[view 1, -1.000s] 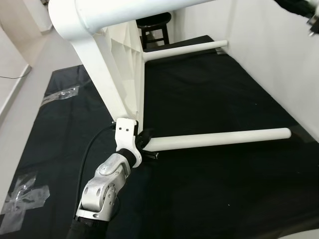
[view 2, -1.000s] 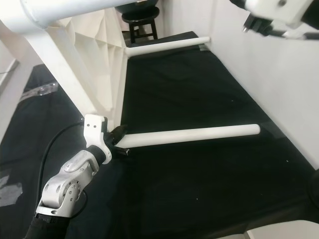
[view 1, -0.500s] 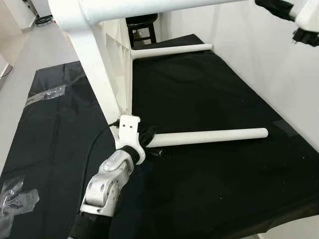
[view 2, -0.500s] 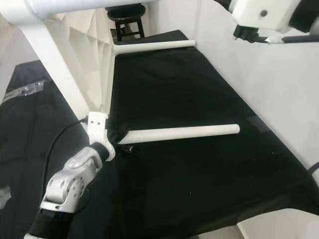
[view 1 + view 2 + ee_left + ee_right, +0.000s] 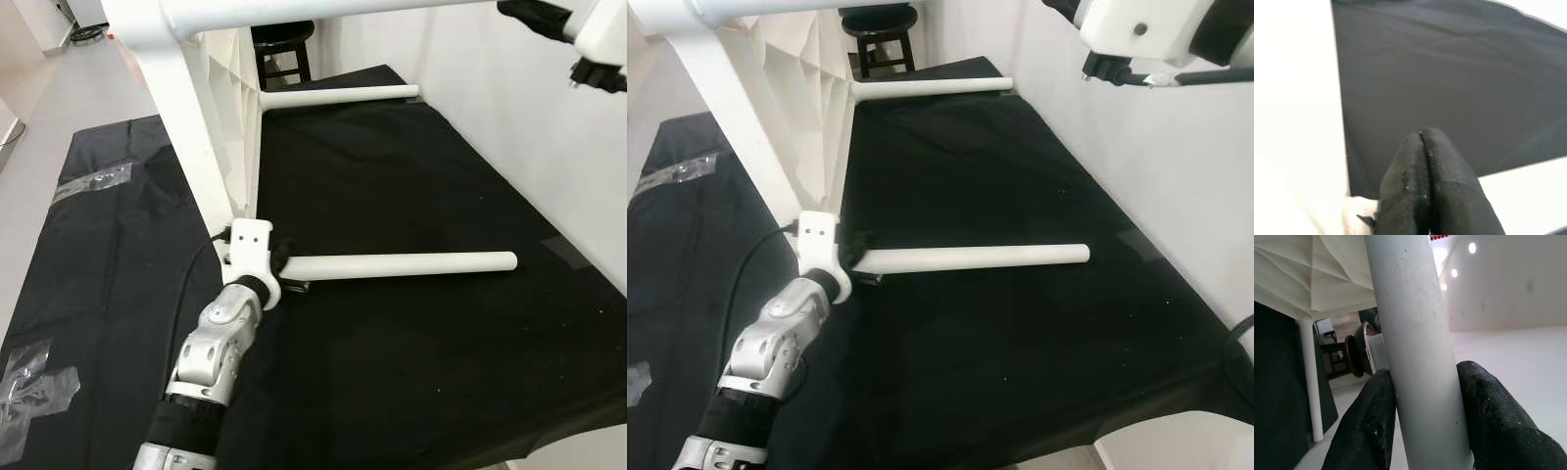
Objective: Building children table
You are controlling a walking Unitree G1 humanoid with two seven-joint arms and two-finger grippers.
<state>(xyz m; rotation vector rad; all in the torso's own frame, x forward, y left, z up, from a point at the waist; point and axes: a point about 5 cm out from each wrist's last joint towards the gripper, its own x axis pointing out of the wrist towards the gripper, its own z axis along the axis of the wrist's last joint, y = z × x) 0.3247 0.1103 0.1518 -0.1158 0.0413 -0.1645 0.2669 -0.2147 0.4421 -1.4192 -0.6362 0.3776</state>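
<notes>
Holding my left gripper point(image 5: 282, 266) low on the black sheet point(image 5: 411, 176), I have its fingers point(image 5: 1427, 176) pressed together, nothing between them, at the base of the near leg point(image 5: 402, 263), where it meets the white table point(image 5: 230, 117) lying on its side. Higher up, my right gripper point(image 5: 1422, 401) clamps the raised leg point(image 5: 1413, 333). To do this well, I judge the right must steady the frame while the left pushes the table over. Beyond, the far leg point(image 5: 338, 96) lies level.
</notes>
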